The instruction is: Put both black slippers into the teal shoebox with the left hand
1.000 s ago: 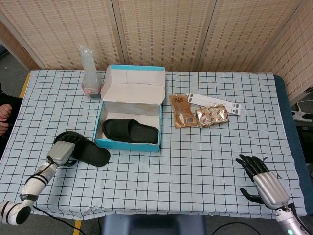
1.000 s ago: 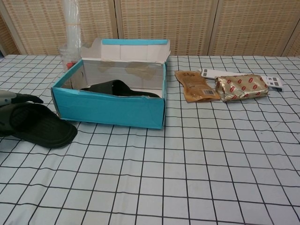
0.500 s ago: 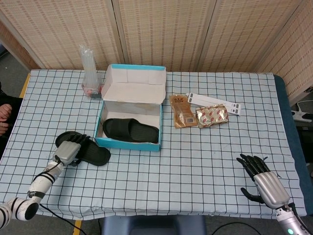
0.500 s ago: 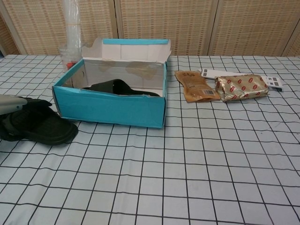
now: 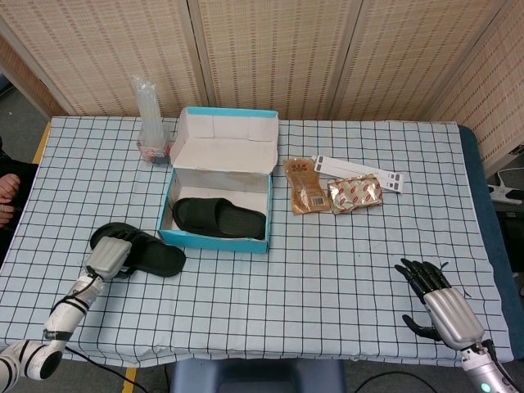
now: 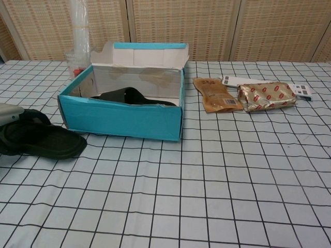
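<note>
My right hand (image 5: 434,304) lies idle on the near right of the table (image 5: 344,262), fingers apart and holding nothing; my left hand (image 5: 106,259) sits on the strap end of the loose slipper (image 5: 147,254) at the near left, and I cannot tell from either view whether my fingers have actually closed on the strap or only rest over it; that is the main risk, for a shallow hold on soft foam could let the slipper sag or drop when I lift; its heel lies just beside the shoebox (image 5: 214,240), so a low carry could catch the teal wall and shove the box back; the other slipper (image 5: 219,218) already lies across the floor of the box, and a careless drop could leave this one hanging over the rim; beyond, the snack packets (image 5: 332,195) and the plastic sleeve (image 5: 150,123) stand well apart from my path; against half a second ago my left hand has drawn a little nearer to me and the slipper has turned slightly, while box and right hand have not moved.
</note>
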Tool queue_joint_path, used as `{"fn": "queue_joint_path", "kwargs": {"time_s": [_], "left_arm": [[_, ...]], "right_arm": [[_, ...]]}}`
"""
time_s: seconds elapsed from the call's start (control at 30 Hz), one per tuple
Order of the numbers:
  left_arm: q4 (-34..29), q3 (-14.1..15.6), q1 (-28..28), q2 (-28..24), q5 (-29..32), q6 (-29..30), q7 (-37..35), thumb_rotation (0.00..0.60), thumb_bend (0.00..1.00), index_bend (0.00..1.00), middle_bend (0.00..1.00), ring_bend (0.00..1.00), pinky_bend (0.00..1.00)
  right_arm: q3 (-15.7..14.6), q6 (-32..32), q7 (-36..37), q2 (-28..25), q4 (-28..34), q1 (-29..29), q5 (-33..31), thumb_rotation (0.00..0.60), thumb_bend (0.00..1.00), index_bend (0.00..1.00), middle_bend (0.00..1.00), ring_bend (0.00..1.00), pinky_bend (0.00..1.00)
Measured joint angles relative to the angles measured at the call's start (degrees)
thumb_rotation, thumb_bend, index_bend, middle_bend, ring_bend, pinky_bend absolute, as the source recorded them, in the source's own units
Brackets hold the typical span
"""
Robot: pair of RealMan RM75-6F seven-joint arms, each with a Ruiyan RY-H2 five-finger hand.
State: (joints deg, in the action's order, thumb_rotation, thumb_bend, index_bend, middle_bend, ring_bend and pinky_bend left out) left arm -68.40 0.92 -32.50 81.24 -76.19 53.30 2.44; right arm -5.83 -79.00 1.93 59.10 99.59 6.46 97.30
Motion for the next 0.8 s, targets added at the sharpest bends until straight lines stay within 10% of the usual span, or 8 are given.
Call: {"fn": "queue_joint_path", "kwargs": {"time_s": [0.8], "left_arm": [[-26.8, -6.2, 6.9, -19.2, -1.6, 16.5, -1.2, 0.6, 0.4, 0.53, 0.64, 0.49, 0.43]], "right_arm": [[-0.4, 1.6, -0.1, 0.4, -0.1, 0.7, 0.1, 0.6, 0.22, 0.0, 0.0, 0.0, 0.0]]}}
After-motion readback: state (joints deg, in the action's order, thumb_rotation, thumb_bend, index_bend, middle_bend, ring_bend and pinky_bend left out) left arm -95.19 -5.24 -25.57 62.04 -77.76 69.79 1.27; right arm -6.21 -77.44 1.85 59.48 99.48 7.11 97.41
